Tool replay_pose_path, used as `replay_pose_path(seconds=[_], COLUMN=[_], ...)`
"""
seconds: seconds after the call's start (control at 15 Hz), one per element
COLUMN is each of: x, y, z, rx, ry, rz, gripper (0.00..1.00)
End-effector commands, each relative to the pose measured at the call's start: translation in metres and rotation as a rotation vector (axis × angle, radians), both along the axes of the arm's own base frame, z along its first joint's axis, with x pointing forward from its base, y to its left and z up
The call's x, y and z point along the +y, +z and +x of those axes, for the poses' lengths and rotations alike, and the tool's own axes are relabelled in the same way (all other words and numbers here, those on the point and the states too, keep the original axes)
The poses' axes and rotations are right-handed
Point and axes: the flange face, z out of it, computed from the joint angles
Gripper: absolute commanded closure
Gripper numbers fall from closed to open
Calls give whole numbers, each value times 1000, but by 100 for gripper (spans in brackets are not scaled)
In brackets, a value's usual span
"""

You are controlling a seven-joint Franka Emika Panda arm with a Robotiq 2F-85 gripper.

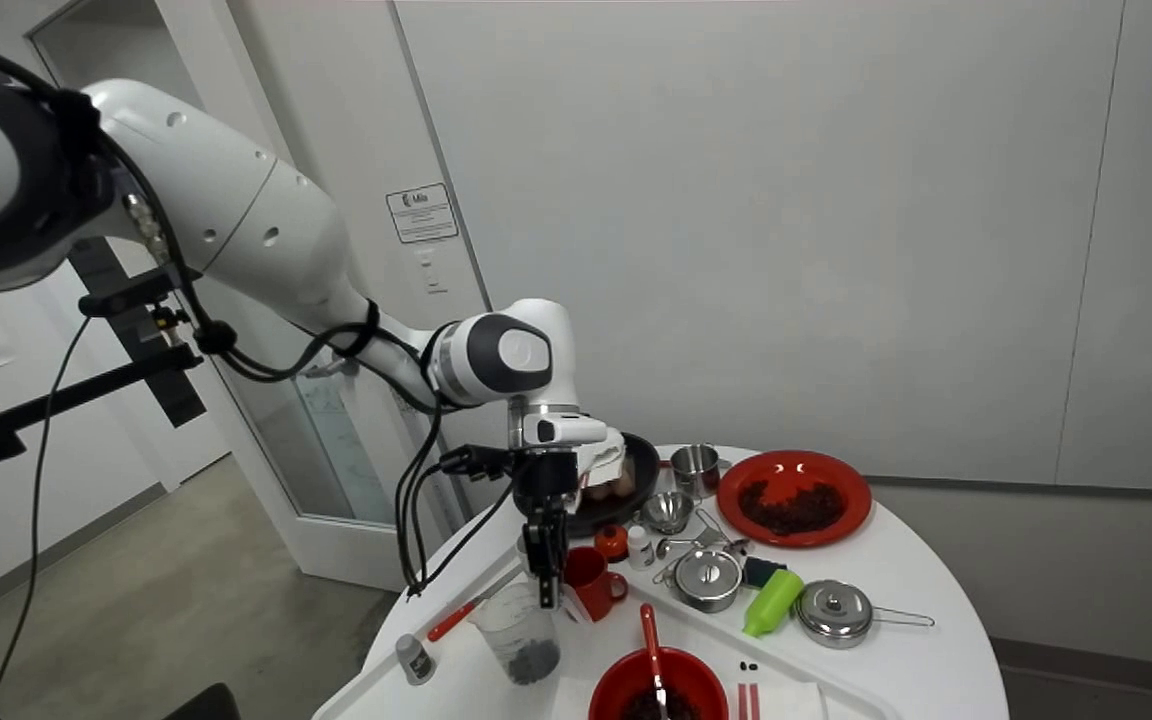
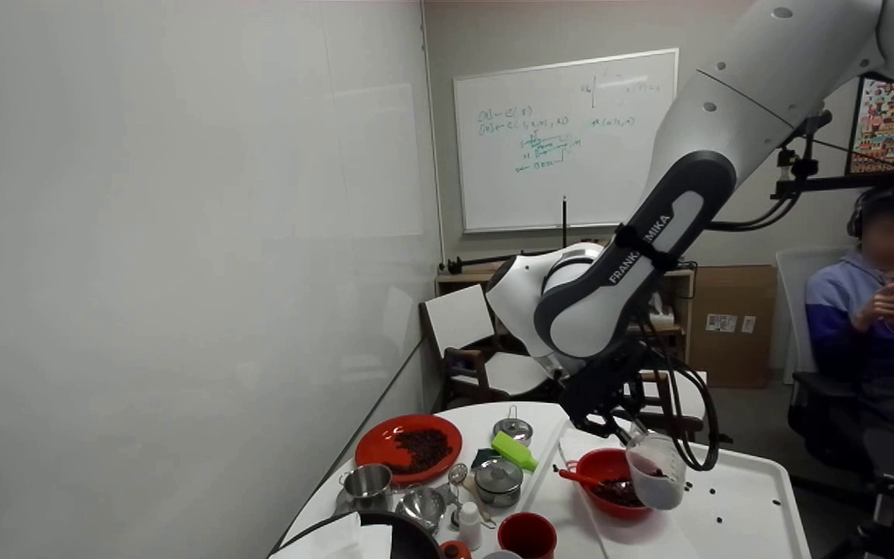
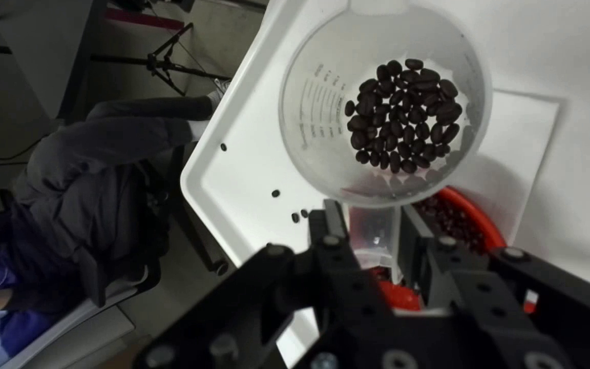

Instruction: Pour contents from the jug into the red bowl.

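"Jug [image 2: 660,489]: where is it?"

"From over here, I have my gripper [image 3: 372,218] clamped on its handle [image 3: 374,230], just beside the red bowl [image 1: 610,688]. My arm [image 1: 246,215] slopes down over the table [image 1: 916,570] and bends, pointing the gripper downward."

"What's hidden?"

"Some of the bowl: the jug covers part in my wrist view, and the lower edge of an exterior view crops it."

"Counts?"

"Two lidded pots [image 1: 708,580], one red plate [image 1: 796,475], four loose beans [image 3: 275,193] in my wrist view; the jug's own beans [image 3: 408,134] overlap too much to number."
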Motion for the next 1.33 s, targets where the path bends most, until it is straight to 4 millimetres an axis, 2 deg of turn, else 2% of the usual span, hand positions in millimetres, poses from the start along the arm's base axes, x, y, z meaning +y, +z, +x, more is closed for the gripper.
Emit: replay_pose_path(seconds=[0.0, 0.27, 0.47, 0.67, 1.0, 1.27], x=[-34, -70, -83, -79, -57, -48], y=[6, 4, -4, -13, -24, -30], z=[18, 23, 24, 27, 35, 38], rx=[-27, -67, -75, -83, -148, -188], ry=[-74, -190, -266, -325, -404, -467], rz=[-107, -207, -309, -410, -586, -729], gripper=[90, 90, 90, 90, 90, 90])
